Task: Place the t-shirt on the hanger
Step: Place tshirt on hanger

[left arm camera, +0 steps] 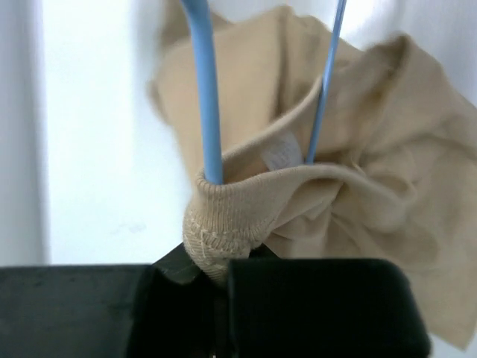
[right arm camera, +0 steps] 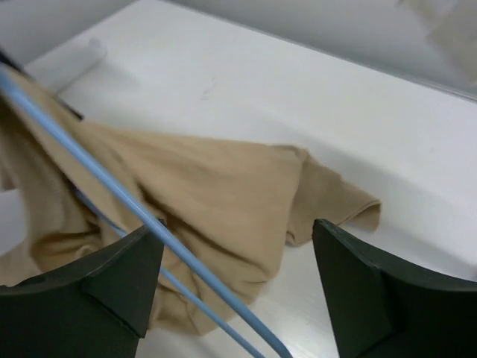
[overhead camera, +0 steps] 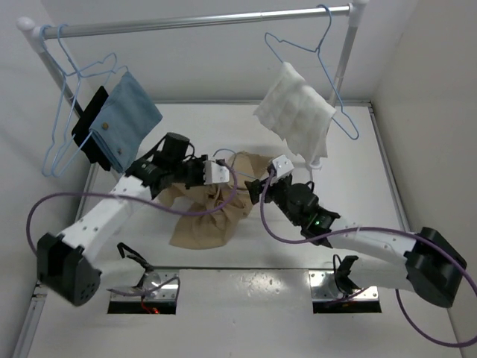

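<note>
You look about midway, as I judge it. Your left gripper [left arm camera: 220, 276] is pinched tight on the ribbed collar [left arm camera: 231, 216] of the t-shirt [overhead camera: 203, 220]. In the left wrist view two blue wires of the hanger [left arm camera: 207, 97] run into the neck opening, one right at the pinched edge and the other beside the white label [left arm camera: 282, 154]. So one end of the hanger is threaded into the neck, but the other end is still outside, and that part isn't done. Your right gripper [right arm camera: 238, 276] has its fingers [right arm camera: 112, 283] spread wide and clamps nothing. The hanger wire crosses the gap close to one finger, but I cannot tell whether it touches. The shirt itself lies bunched in a heap on the table [right arm camera: 298, 89] between the two arms, with a sleeve or hem trailing flat toward the far side. What is left, in my view, is to bring the other end in, work the hanger's arms out into both shoulders and let the body of the shirt fall straight. How deep the frame sits inside the cloth is hidden by the folds, so check that first.
</note>
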Available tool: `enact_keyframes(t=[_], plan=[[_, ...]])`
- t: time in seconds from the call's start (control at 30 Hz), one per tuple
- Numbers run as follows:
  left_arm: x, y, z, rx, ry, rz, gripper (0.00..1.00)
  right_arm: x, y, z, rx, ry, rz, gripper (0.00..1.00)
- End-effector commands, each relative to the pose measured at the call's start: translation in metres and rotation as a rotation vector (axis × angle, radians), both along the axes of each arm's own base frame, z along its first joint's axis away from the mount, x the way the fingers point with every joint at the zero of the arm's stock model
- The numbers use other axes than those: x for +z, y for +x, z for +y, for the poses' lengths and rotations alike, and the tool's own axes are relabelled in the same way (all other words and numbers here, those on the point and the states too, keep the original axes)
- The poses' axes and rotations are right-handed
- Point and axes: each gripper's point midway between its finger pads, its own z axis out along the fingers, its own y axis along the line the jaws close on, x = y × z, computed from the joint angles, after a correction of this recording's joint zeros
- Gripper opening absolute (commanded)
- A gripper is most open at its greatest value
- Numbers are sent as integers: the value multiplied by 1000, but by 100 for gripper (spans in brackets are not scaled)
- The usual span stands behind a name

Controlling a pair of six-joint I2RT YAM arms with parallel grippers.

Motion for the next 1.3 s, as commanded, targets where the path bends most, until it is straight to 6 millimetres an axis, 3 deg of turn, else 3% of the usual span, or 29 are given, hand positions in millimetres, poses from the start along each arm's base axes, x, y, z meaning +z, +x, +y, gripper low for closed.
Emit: enact_keyframes(t=[0.0, 0.03, 0.07, 0.1, 0.17, 0.2, 0.23, 0.27, 0.3, 0.37, 0.5, 0.53, 0.6, 0.7, 0.8, 0.83, 0.87, 0.93, 1.03, 1.1, 1.27], plan=[[44, 6, 10, 193, -135, -176, 0, 50, -1, -8, -64, 135, -10, 80], [46, 2, 13, 226, -153, -183, 0, 50, -3, -15, -91, 134, 14, 84], [47, -1, 18, 289, -187, -161, 0, 61, -3, -17, -111, 185, 26, 96], [50, 0, 27, 352, -193, -173, 0, 75, -6, -23, -126, 221, 22, 99], [52, -10, 35, 430, -239, -155, 0, 77, -8, -34, -176, 221, 59, 99], [53, -12, 38, 461, -246, -159, 0, 90, -8, -35, -187, 261, 67, 99], [49, -16, 41, 481, -253, -148, 0, 87, -11, -38, -193, 235, 99, 99], [58, -20, 42, 498, -293, -147, 0, 89, -12, -38, -196, 232, 113, 99], [54, -21, 45, 519, -294, -140, 0, 103, -14, -34, -188, 262, 120, 99], [48, -25, 47, 550, -296, -118, 0, 101, -19, -20, -126, 243, 171, 99], [42, -22, 56, 672, -319, -71, 0, 70, -33, 19, -26, 201, 325, 99], [39, -20, 56, 687, -315, -61, 0, 63, -37, 23, -28, 213, 361, 99], [34, -21, 56, 694, -313, -49, 0, 74, -45, 34, -4, 257, 361, 99], [30, -22, 57, 695, -306, -43, 0, 74, -50, 36, -22, 273, 340, 99], [17, -20, 64, 714, -251, -55, 0, 107, -41, 28, -68, 276, 251, 99], [13, -19, 64, 709, -234, -52, 0, 129, -37, 26, -64, 259, 189, 99], [13, -18, 66, 717, -230, -57, 0, 139, -35, 23, -70, 246, 161, 99], [2, -17, 66, 713, -196, -41, 0, 160, -34, 29, -50, 234, 118, 99], [-1, -16, 67, 723, -184, -40, 0, 170, -29, 31, -39, 194, 79, 99], [6, -13, 65, 727, -207, -49, 0, 159, -27, 34, -31, 161, 110, 99], [12, -11, 62, 723, -231, -51, 0, 93, -38, 59, -5, 184, 313, 99]])
